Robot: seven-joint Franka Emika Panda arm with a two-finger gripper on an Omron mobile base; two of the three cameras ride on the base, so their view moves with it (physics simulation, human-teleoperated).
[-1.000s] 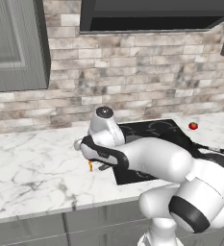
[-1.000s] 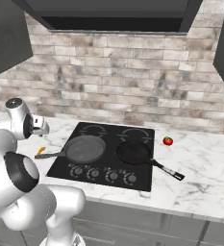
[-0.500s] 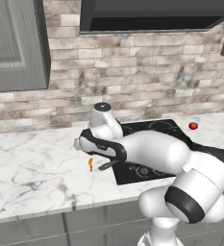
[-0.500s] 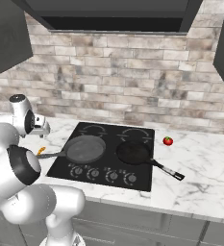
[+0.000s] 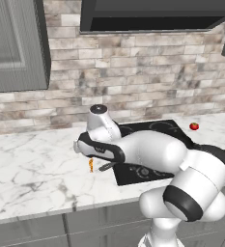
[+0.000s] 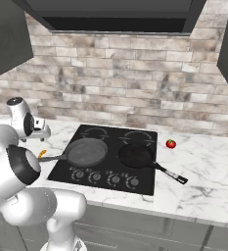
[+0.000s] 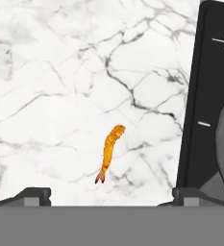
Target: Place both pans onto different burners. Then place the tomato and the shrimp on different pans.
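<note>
The gripper (image 7: 108, 194) hangs above the shrimp (image 7: 110, 152), jaws spread wide and holding nothing. The shrimp lies on the marble counter (image 7: 60, 72), just left of the cooktop (image 7: 205, 96).

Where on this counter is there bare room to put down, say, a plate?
Free: the marble left of the shrimp, toward the counter's far left end, and the stretch right of the cooktop beyond the tomato. Both back burners are bare too. Crowded: the cooktop's front, where the grey skillet and the black pan sit.
</note>
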